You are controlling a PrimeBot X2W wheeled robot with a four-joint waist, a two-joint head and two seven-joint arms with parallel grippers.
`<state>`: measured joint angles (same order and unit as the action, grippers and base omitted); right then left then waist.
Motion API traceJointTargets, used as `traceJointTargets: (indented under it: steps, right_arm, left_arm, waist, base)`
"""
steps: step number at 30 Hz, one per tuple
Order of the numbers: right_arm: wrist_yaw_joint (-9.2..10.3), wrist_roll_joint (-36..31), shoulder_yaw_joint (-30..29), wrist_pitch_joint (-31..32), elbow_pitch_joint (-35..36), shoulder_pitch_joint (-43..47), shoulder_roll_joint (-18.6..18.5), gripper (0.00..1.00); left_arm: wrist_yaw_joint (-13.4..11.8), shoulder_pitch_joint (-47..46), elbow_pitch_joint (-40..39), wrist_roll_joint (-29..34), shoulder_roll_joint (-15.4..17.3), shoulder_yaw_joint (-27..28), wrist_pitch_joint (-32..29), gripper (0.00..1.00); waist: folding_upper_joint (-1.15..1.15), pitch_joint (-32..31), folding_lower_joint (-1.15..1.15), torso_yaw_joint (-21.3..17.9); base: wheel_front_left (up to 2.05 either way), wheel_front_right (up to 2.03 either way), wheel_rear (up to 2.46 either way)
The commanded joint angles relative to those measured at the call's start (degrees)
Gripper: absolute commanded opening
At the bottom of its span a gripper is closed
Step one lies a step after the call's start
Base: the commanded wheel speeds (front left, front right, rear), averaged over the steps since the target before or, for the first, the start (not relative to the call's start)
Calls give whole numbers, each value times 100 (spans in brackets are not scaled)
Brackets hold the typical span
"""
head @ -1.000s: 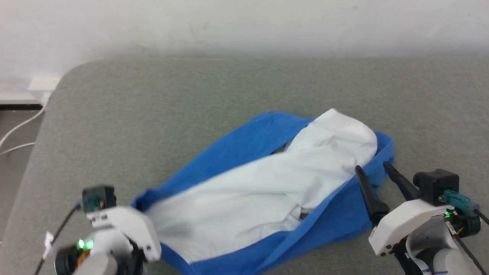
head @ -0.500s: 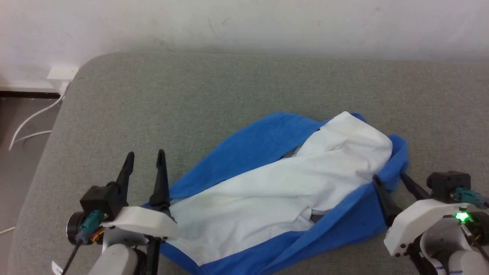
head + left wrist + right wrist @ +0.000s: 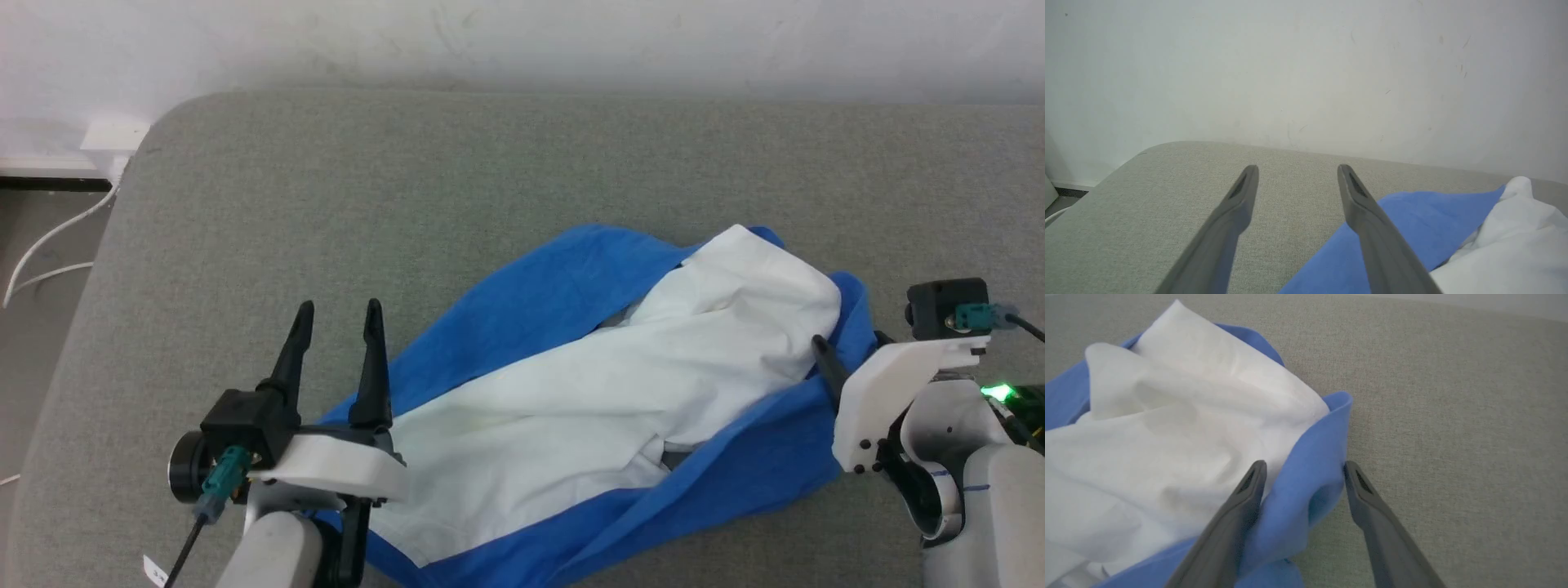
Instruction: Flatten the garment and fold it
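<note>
Between the spread fingers of the right end effector, not yet pinched: a blue fold of the garment, bunched and unflattened on the grey surface; left end effector wide, empty, just beside its blue edge; flattening and folding outstanding.

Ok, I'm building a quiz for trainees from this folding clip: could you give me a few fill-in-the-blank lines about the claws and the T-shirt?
1. The open right claw straddles a fold of the T-shirt that is ___ in colour.
2. The left claw is open beside the T-shirt and grips ___.
3. The T-shirt lies bunched up, not flat, on a ___ cushion.

Missing words: blue; nothing; grey.
</note>
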<state>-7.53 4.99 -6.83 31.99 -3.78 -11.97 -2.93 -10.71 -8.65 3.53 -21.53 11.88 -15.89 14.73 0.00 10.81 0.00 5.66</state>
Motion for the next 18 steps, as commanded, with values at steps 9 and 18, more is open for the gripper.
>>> traceJointTargets:
  steps: [9, 18]
  right_arm:
    - [4, 7, -238, -15, 160, -42, 5, 0]
    - [4, 90, -1564, -771, 347, 11, 5, 0]
  left_arm:
    - [310, -2, 324, 230, -309, 279, 26, 100]
    - [480, 46, 481, 324, -426, 420, 27, 100]
  waist:
    - [0, -163, 0, -86]
    - [0, -350, 0, -163]
  base:
    - [0, 0, 0]
    - [0, 0, 0]
